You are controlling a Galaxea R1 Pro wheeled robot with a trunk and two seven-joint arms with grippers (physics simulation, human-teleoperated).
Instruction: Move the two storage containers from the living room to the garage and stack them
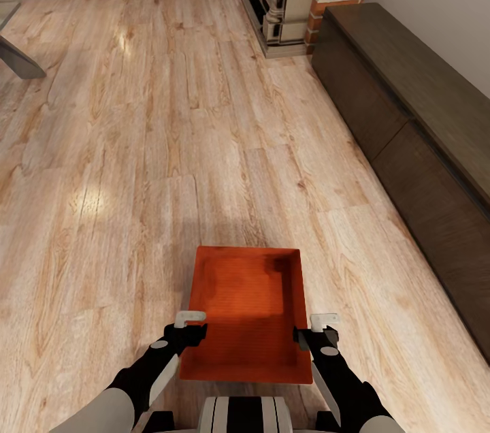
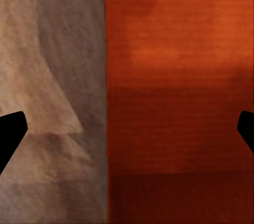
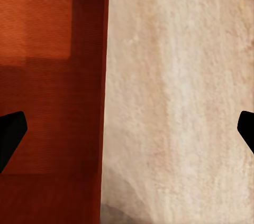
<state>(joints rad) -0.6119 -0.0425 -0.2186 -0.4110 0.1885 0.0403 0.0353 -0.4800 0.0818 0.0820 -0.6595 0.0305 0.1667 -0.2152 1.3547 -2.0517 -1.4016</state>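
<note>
One bin showing, holding nothing, hanging over wood floor; left pincer and right pincer each straddling a side wall, grip unclear.

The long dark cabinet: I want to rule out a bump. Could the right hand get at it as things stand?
Probably not. The right hand sits at the right wall of the storage container, and a broad strip of wood-plank floor separates it from the long dark cabinet. Nothing blocks the way; it just looks too far.
</note>
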